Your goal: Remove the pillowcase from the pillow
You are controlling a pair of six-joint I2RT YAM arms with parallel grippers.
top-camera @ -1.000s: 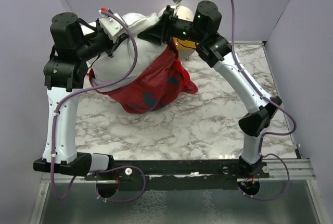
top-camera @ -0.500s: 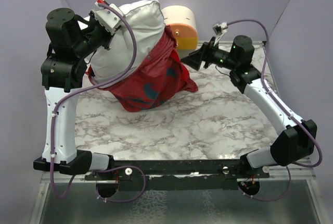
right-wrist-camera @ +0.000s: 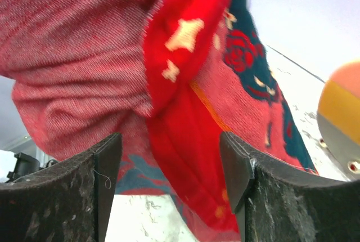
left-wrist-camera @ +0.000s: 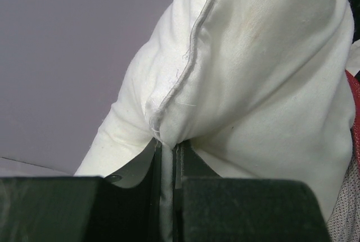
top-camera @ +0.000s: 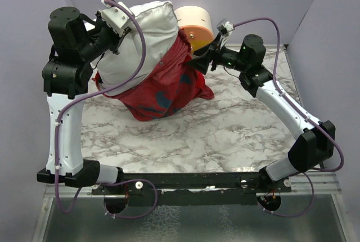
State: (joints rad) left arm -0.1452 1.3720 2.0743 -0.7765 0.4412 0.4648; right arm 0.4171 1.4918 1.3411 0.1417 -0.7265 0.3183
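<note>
- Since the earlier overhead frame, my right gripper has swung back beside the pillowcase, which is bunched around the lower half of the pillow near the table's far left corner.
- Left wrist: my left gripper is pressed together on the pillow's seamed corner.
- Right wrist: my jaws stand spread, with a red fold of the pillowcase hanging just ahead.

pillow: white woven cloth, matt, faintly fuzzy; corded seam with loose threads
pillowcase: red printed cloth; coarse twill weave on the paler face, smoother on the brighter face
desk: grey-white marble pattern, smooth, slight sheen
right end effector: black, matt, grainy, plastic by the look
left end effector: black, matt, plastic by the look
cable: purple, smooth sheath
</note>
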